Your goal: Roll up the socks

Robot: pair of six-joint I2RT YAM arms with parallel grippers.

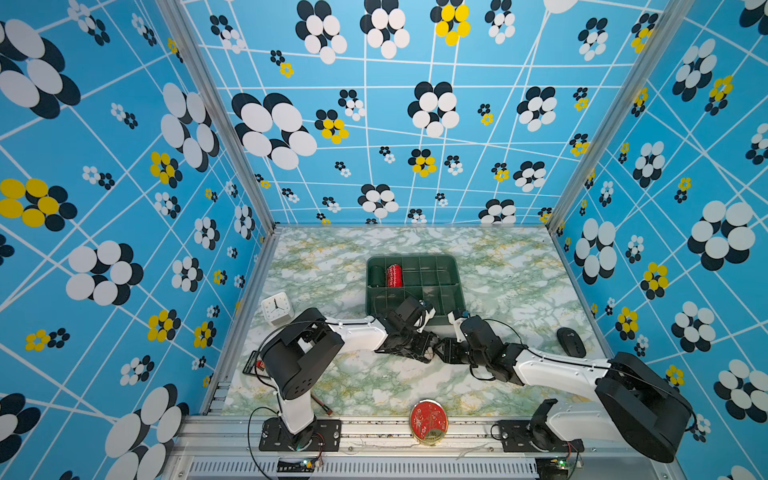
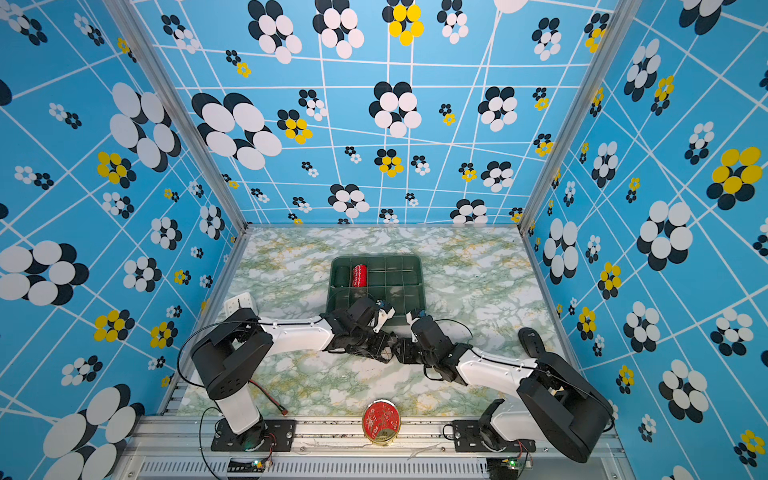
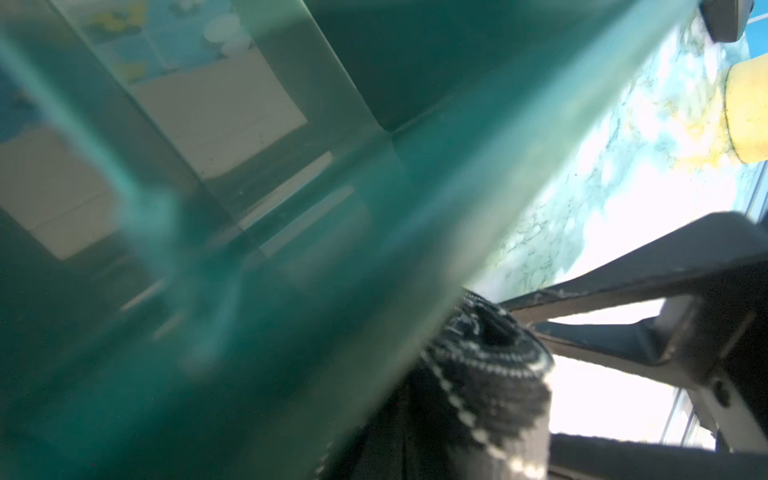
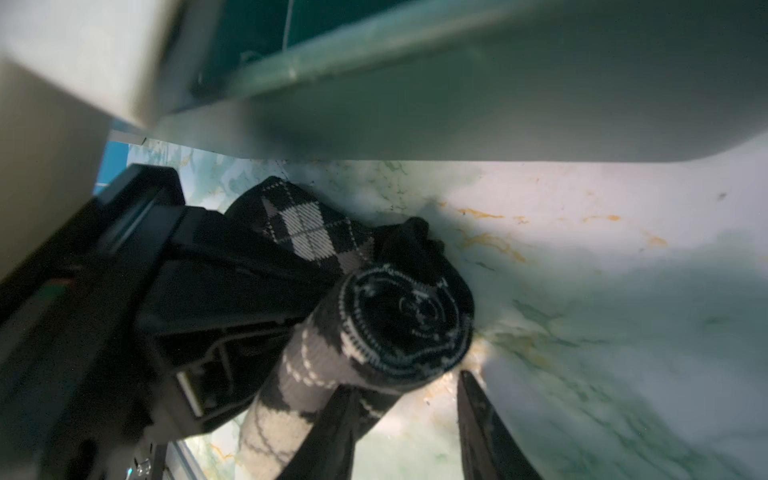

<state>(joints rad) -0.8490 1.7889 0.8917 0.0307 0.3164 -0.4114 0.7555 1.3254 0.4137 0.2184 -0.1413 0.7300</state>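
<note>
In both top views the socks are hidden under the two wrists, which meet low at frame centre, just below the green tray (image 1: pixel 415 258). The left wrist view is mostly blurred tray wall. In the right wrist view the socks (image 4: pixel 399 320) lie rolled on the marble table (image 4: pixel 582 232) mid-frame, spiral end toward the lens. The left gripper (image 1: pixel 428 348) is clamped on them from the left. The right gripper (image 4: pixel 406 383), fingers apart, sits at the roll's end. Both forearms reach inward, nearly level.

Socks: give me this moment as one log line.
socks: rolled, beside green tray | left gripper: shut on socks | right gripper: open at roll's end
</note>
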